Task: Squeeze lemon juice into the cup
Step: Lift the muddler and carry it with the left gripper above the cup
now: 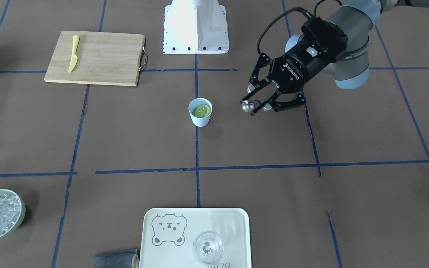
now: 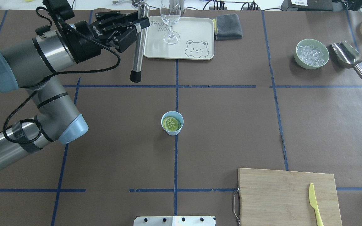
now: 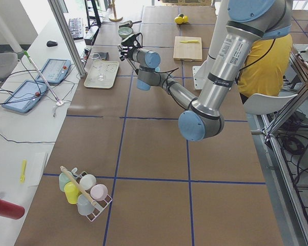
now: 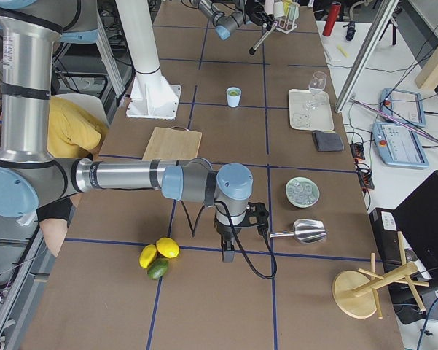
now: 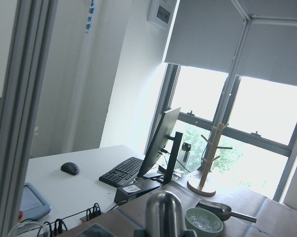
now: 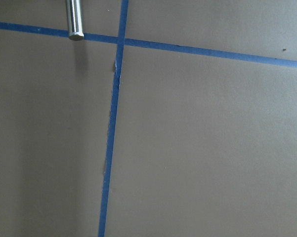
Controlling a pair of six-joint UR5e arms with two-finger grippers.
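Overhead exterior: left gripper point(image 2: 140, 26), upper left, jaws clamped on a steel muddler point(image 2: 137, 53), should bring it plumb over the cup point(image 2: 172, 131) at frame centre and press the lemon point(image 2: 171, 123) inside gently.

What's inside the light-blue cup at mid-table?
A round green lemon slice, pale cut face up, sits in the light-blue plastic cup, nearly filling its mouth. Anything beneath it is covered.

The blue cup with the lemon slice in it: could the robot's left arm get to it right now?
Probably yes. Nothing stands between the left arm and the cup. But its jaws are shut on a metal rod, so it could only poke, not grasp.
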